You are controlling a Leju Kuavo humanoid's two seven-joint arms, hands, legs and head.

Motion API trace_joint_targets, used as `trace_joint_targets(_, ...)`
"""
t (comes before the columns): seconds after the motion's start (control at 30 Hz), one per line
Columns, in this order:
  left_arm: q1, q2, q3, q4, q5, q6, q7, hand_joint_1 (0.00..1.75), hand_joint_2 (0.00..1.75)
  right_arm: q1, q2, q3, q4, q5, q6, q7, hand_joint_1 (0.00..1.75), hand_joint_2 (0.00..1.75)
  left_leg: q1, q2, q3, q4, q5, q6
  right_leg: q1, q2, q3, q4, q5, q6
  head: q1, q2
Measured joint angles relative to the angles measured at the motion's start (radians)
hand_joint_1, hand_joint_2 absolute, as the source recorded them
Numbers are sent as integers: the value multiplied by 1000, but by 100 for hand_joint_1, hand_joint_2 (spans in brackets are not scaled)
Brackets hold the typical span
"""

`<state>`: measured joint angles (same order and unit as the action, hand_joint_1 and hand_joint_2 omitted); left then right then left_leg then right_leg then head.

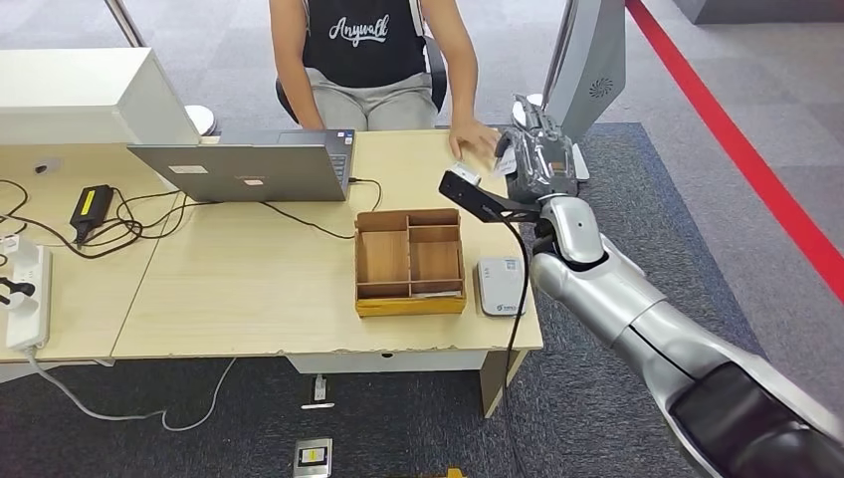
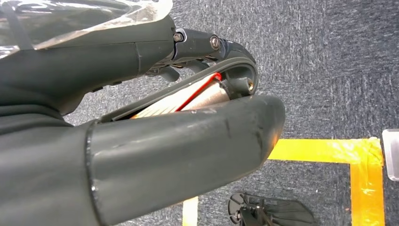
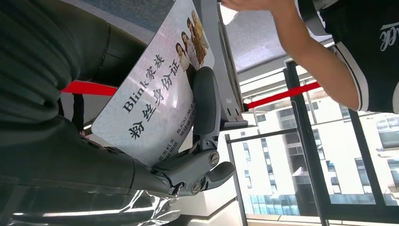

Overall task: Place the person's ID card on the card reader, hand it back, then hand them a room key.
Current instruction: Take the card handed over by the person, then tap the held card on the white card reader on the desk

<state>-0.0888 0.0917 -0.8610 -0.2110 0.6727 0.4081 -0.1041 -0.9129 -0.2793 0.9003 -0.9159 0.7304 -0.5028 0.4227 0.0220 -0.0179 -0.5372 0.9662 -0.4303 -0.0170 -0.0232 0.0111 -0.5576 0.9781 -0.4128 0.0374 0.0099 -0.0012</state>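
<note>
My right hand (image 1: 537, 157) is raised over the table's far right corner and grips the ID card (image 3: 155, 94), a white card with printed text and a small group photo. A dark finger (image 3: 206, 103) lies across the card's face. The seated person's hand (image 1: 474, 137) reaches toward mine, close to the card's edge (image 1: 505, 159); I cannot tell whether it touches. The white card reader (image 1: 500, 286) lies on the table near its front right edge, with nothing on it. My left hand (image 2: 188, 117) hangs over the carpet, fingers curled in and holding nothing.
A wooden tray with compartments (image 1: 410, 261) stands left of the reader. A grey laptop (image 1: 249, 169) sits at the far edge with cables, a power brick (image 1: 92, 204) and a power strip (image 1: 28, 297) to the left. A white stand (image 1: 587, 60) rises behind my right hand.
</note>
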Motion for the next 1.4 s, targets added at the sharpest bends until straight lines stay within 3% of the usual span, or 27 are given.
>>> trace_joint_targets(0.13, 0, -1, 0, 0, 10, 3, 14, 0, 0, 57, -35, -21, -32, -37, -42, 29, 175, 175, 0, -1, 1, 0, 0, 0, 0, -1, 1, -1, 0, 0, -1, 0)
trace_joint_targets(0.33, 6, -2, 0, 0, 28, 12, 31, 0, 0, 232, -112, -93, -91, -109, -104, 40, 175, 175, 0, -1, 1, 0, -1, 0, 0, 0, 2, -1, -1, 1, 0, 0)
trace_joint_targets(0.6, 5, -4, 0, 0, 36, 17, 38, 0, 0, 390, -159, -165, -123, -145, -109, 29, 175, 175, 0, -1, 0, 0, -1, 0, 0, 0, 1, -1, -1, 1, 0, 0)
trace_joint_targets(0.97, 3, -8, 0, 0, 41, 22, 38, 0, 0, 452, -151, -200, -126, -137, -66, 1, 175, 175, 0, 0, 0, 0, -1, 0, 0, 0, 1, -1, -1, 1, 0, 0)
trace_joint_targets(1.4, -1, -10, -1, 0, 39, 17, 33, 0, 0, 408, -78, -195, -106, -108, -19, -29, 175, 175, 0, 0, 0, 0, -1, 0, 0, 0, 1, 0, -1, 1, 0, 0)
